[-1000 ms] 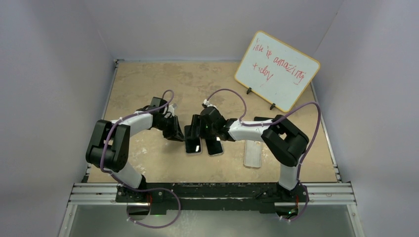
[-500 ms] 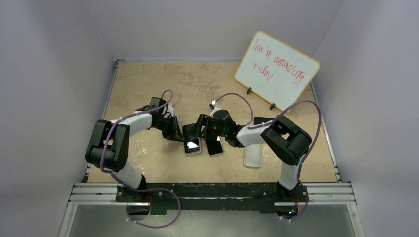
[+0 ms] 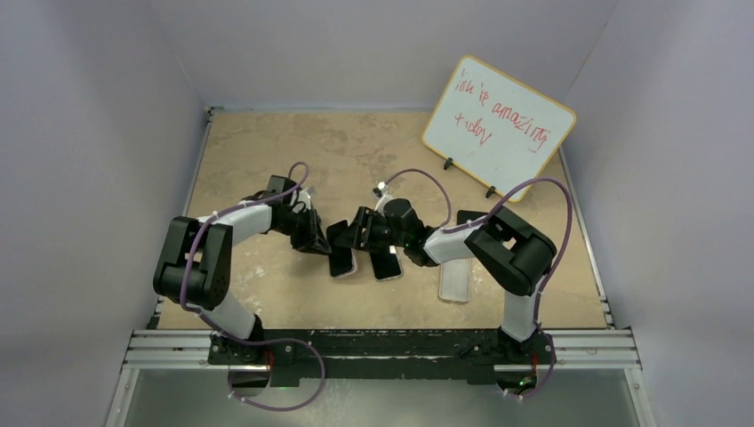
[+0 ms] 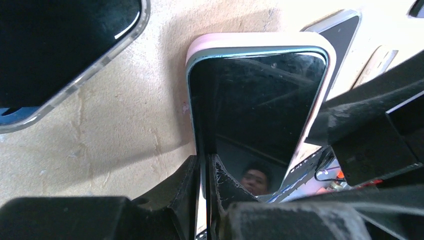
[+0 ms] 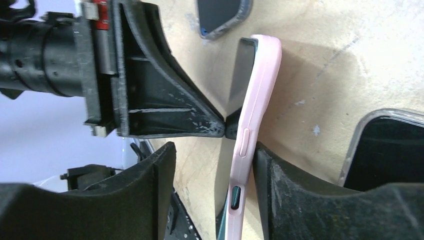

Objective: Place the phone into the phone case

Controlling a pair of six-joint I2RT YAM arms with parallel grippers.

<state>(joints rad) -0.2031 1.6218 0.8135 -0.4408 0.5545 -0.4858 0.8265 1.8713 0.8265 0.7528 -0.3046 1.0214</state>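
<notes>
left pincer presses shut tips on phone screen, phone part-seated in case tilted on edge on bench; right pincer open astride case, gap one side: lopsided squeeze could pop phone out.

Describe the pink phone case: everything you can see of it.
The pink phone case is matte and soft-looking, with rounded corners, a side button and a cut-out. It is tilted up on edge over the table, a dark-screened phone in it. The left tool presses its shut tips on the phone's screen; the right tool straddles the case open, one finger against its back.
</notes>
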